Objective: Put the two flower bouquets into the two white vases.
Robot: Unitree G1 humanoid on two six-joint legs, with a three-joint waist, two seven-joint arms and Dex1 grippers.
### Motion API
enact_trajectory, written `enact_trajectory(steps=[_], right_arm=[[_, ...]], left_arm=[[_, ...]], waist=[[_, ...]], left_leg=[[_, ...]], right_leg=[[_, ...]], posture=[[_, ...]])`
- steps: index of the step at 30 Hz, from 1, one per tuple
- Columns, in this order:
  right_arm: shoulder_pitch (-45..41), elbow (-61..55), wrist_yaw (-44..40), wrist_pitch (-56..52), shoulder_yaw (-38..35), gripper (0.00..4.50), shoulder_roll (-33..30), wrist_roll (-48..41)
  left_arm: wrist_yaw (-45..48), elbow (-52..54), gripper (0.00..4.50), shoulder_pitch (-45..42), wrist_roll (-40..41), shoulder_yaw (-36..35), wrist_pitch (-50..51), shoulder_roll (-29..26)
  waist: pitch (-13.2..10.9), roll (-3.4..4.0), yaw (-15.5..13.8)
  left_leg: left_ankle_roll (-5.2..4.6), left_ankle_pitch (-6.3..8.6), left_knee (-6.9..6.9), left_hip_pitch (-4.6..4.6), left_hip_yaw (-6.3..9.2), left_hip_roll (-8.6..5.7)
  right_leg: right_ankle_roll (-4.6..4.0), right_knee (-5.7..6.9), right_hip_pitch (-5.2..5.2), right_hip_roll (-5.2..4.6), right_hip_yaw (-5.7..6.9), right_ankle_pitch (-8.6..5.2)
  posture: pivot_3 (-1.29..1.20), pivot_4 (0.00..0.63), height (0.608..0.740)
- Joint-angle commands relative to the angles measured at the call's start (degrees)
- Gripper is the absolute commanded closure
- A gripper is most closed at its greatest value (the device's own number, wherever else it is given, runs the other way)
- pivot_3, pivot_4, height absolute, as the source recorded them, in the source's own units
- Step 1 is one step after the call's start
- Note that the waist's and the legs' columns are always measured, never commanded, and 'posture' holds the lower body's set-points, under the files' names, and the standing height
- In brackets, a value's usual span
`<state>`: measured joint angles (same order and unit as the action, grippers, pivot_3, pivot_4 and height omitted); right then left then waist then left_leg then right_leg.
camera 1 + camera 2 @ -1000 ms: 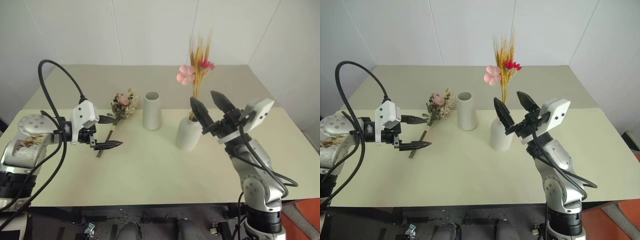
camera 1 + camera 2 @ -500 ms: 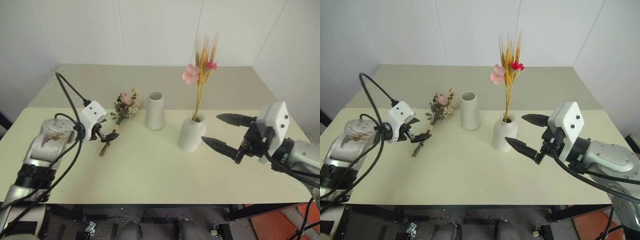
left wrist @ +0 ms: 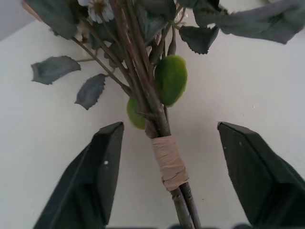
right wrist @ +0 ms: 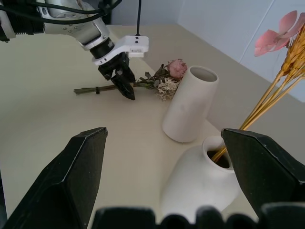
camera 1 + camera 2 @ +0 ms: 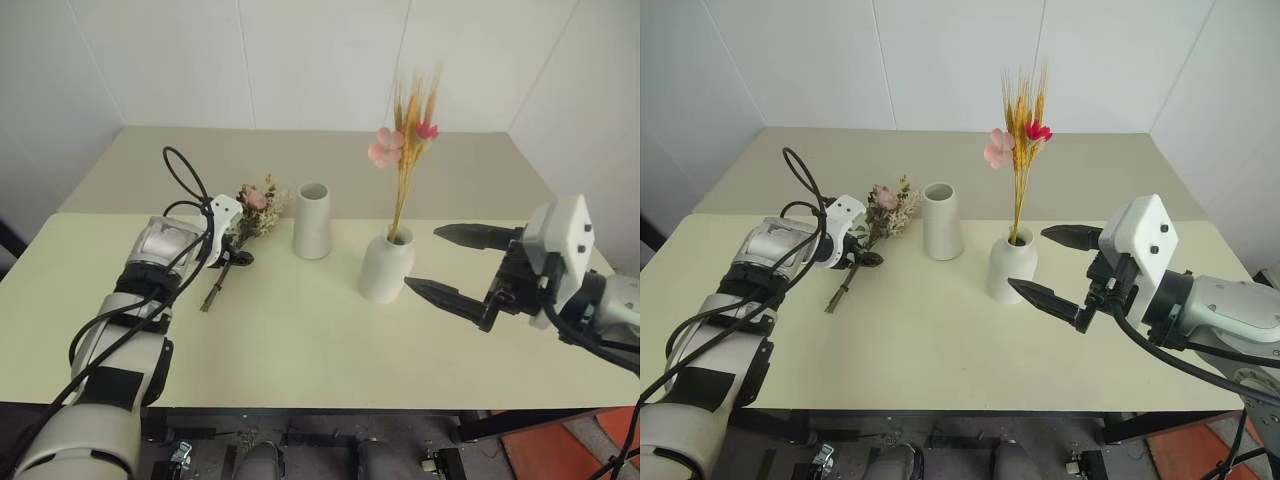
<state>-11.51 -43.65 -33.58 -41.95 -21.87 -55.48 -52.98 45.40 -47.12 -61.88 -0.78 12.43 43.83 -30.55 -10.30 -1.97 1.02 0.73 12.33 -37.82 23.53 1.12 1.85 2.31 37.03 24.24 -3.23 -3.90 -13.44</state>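
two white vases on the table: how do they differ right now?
Shape: the tall vase is a tapered cylinder with a wide mouth; the round vase is bottle-shaped with a narrow neck.
Contents: the tall vase stands empty; the round vase holds the yellow-stalk bouquet.
Place: the tall vase stands nearer the bushy bouquet lying on the table; the round vase stands nearer the right hand.
Shared: both matte white, both upright.

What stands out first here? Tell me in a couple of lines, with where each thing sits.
The tall yellow stalks with pink-red blossoms rise from the rounder white vase at the table's middle, with the open right gripper hanging beside it. To their left, the tapered vase stands empty. Further left, the bushy bouquet with a pink rose lies flat on the table, the left gripper straddling its taped stems, fingers apart.
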Motion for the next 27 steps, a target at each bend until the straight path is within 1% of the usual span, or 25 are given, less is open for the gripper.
enact_trajectory(steps=[1, 4, 6, 7, 10, 14, 17, 18, 19, 21, 27], right_arm=[[0.34, -1.76, 1.17, -0.20, -2.69, 0.00, -0.70, -0.15], [0.92, -1.95, 1.59, 0.05, -2.92, 0.00, -0.71, 0.12], [1.18, -2.09, 1.83, 0.19, -2.97, 0.00, -0.62, 0.08], [1.39, -2.16, 1.83, 0.25, -3.04, 0.00, -0.61, 0.15], [2.42, -2.32, 1.70, 0.39, -3.71, 0.00, -0.44, 0.15], [4.05, -2.23, 1.76, 0.46, -4.89, 0.00, -0.43, 0.33], [5.21, -2.39, 2.38, 0.74, -5.54, 0.00, 0.15, 0.72], [5.67, -2.55, 2.71, 0.98, -5.56, 0.00, 0.54, 1.02], [6.26, -2.84, 3.06, 1.45, -5.42, 0.00, 1.07, 1.65], [7.17, -3.48, 3.89, 1.97, -5.03, 0.00, 2.17, 2.50], [10.33, -7.01, 6.93, 3.50, -3.98, 0.00, 7.08, 5.09]], left_arm=[[-0.44, -3.65, 2.57, -2.73, -1.22, -0.35, -2.24, 0.92], [-3.83, -5.63, 3.55, -3.97, -1.80, -1.62, -5.34, 1.68], [-8.69, -7.11, 4.21, -5.02, -1.70, -3.86, -8.50, 2.31], [-10.94, -7.78, 4.36, -5.43, -1.84, -4.67, -10.29, 2.49], [-19.85, -8.86, 4.36, -7.04, 0.43, -10.57, -18.02, 3.40], [-26.42, -8.35, 4.36, -9.81, 11.26, -25.19, -30.97, 6.77], [-28.86, -9.21, 4.36, -12.44, 18.27, -33.71, -37.98, 9.24], [-27.98, -9.49, 4.36, -13.35, 20.51, -35.83, -39.47, 9.97], [-25.21, -9.52, 4.36, -14.26, 24.46, -38.88, -39.63, 10.91], [-20.83, -10.01, 4.36, -15.90, 29.65, -42.75, -39.49, 12.24], [-10.83, -13.55, 4.36, -19.70, 37.23, -47.81, -41.48, 15.76]], waist=[[0.00, 0.00, -0.15], [0.01, -0.01, -0.18], [0.00, -0.01, -0.19], [0.00, -0.02, -0.19], [-0.03, -0.07, -0.22], [-0.06, -0.12, -0.38], [-0.06, -0.14, -0.66], [-0.06, -0.14, -0.68], [-0.06, -0.14, -0.63], [-0.05, -0.15, -0.54], [-0.05, -0.15, -0.36]], left_leg=[[0.00, 0.00, 0.00, -0.01, 0.02, -0.01], [0.00, 0.00, -0.01, -0.02, 0.02, -0.01], [0.00, 0.00, -0.01, -0.02, 0.02, -0.01], [0.00, 0.00, -0.01, -0.01, 0.02, -0.01], [0.00, 0.00, -0.02, 0.06, 0.04, -0.01], [0.00, 0.00, -0.05, 0.19, 0.09, -0.03], [0.00, 0.00, -0.08, 0.23, 0.10, -0.09], [0.00, 0.00, -0.08, 0.23, 0.10, -0.11], [0.00, 0.00, -0.08, 0.22, 0.10, -0.13], [0.01, 0.00, -0.08, 0.19, 0.09, -0.13], [0.02, -0.01, -0.08, 0.14, 0.10, -0.15]], right_leg=[[0.00, 0.00, -0.01, 0.00, 0.01, 0.00], [0.01, 0.01, -0.04, -0.01, 0.01, 0.00], [0.01, 0.01, -0.04, -0.02, 0.01, 0.01], [0.01, 0.01, -0.02, -0.01, 0.01, 0.01], [0.03, -0.01, 0.01, -0.02, 0.02, 0.03], [0.05, -0.02, 0.06, -0.06, 0.07, 0.06], [0.09, -0.08, 0.04, -0.14, 0.11, 0.09], [0.10, -0.10, 0.03, -0.15, 0.11, 0.10], [0.11, -0.11, 0.02, -0.16, 0.11, 0.10], [0.12, -0.09, -0.01, -0.16, 0.10, 0.11], [0.13, -0.08, -0.05, -0.15, 0.11, 0.10]], posture=[[0.00, 0.150, 0.740], [0.00, 0.150, 0.740], [0.00, 0.150, 0.740], [0.00, 0.150, 0.740], [0.00, 0.150, 0.740], [0.00, 0.150, 0.740], [0.00, 0.150, 0.740], [0.00, 0.150, 0.740], [0.00, 0.150, 0.740], [0.00, 0.150, 0.740], [0.00, 0.150, 0.740]])
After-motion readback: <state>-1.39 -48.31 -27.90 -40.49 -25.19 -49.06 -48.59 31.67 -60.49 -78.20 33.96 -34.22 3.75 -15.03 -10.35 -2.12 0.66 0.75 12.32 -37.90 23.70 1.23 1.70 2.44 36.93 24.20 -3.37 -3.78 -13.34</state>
